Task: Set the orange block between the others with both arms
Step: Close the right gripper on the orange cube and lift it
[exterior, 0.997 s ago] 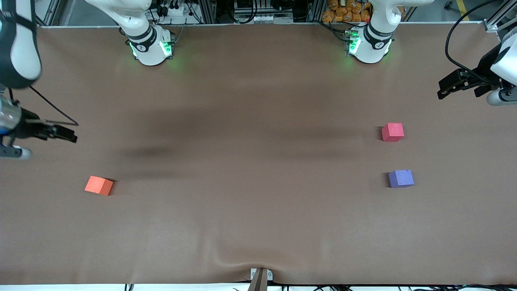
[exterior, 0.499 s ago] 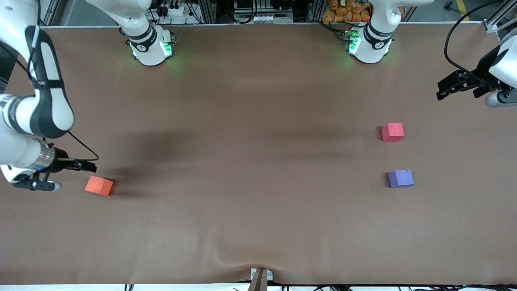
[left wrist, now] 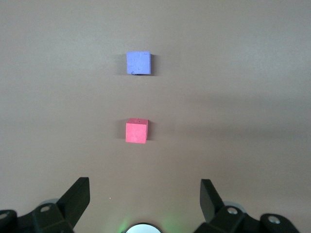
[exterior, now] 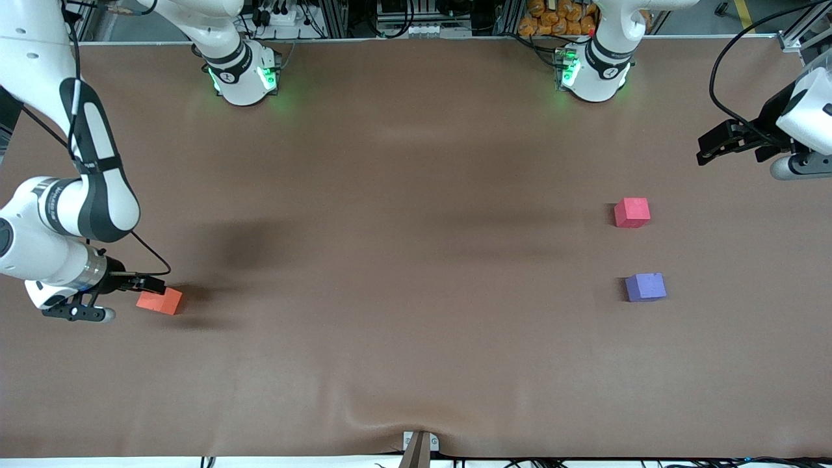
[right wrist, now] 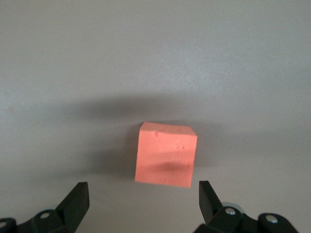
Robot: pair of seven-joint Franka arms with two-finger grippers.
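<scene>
The small bright orange matte foam cube (right wrist: 166,154) lies on the brown table cover (exterior: 403,292) at the right arm's end, its faces smooth with faint dents. The right gripper (exterior: 151,284) hangs just above it, jaws spread wide, empty. The pinkish-red foam cube (exterior: 632,212) sits at twelve o'clock of the blue-purple foam cube (exterior: 645,286). The left gripper (exterior: 713,143) waits over the table's end, jaws wide.
</scene>
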